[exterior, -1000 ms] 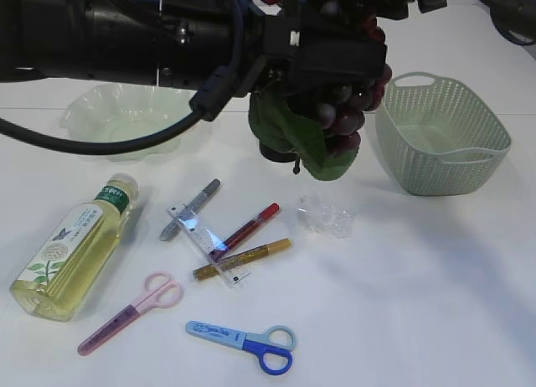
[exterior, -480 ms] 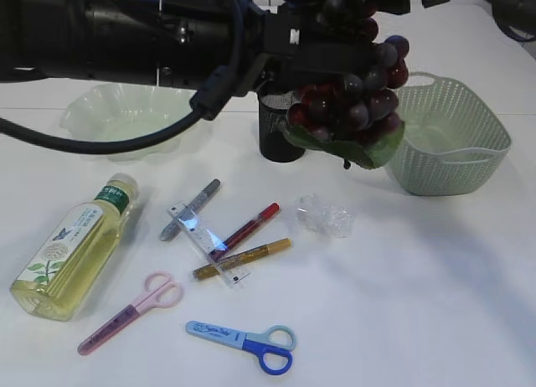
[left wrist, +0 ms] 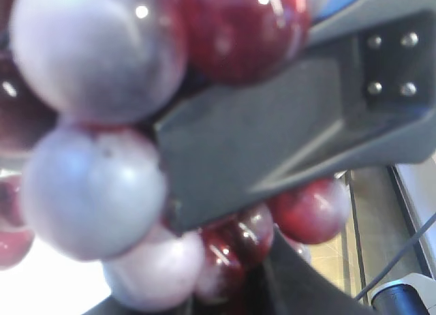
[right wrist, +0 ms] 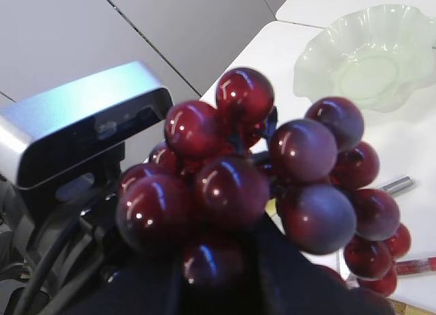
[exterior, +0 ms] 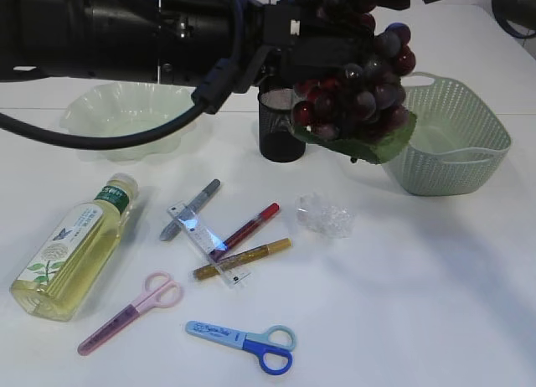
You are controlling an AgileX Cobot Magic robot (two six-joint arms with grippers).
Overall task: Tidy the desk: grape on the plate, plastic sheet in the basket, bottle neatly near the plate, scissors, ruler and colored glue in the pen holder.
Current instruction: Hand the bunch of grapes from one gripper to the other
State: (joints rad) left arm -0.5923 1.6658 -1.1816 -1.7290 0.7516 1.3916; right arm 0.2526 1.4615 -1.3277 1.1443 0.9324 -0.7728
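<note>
The grape bunch [exterior: 356,94], dark red with a green leaf, hangs in the air above the black pen holder [exterior: 279,131]. Both grippers grip it. My left gripper [exterior: 322,48] reaches in from the left, and grapes [left wrist: 95,185] are pressed between its fingers. From above, my right gripper [right wrist: 218,274] is shut on the grape bunch [right wrist: 238,178]. The pale green plate [exterior: 84,110] stands at the back left. On the table lie the bottle [exterior: 71,253], the crumpled plastic sheet [exterior: 327,217], the ruler [exterior: 205,240], glue pens [exterior: 247,230], pink scissors [exterior: 130,313] and blue scissors [exterior: 243,338].
The green mesh basket [exterior: 469,165] stands at the back right, just right of the hanging bunch. The left arm's thick black body spans the top of the exterior view. The plate's rim [right wrist: 306,63] shows far off in the right wrist view.
The grape bunch swung up and to the right, from hanging in front of the pen holder to beside the basket. My left gripper's jaws closed in on it.
</note>
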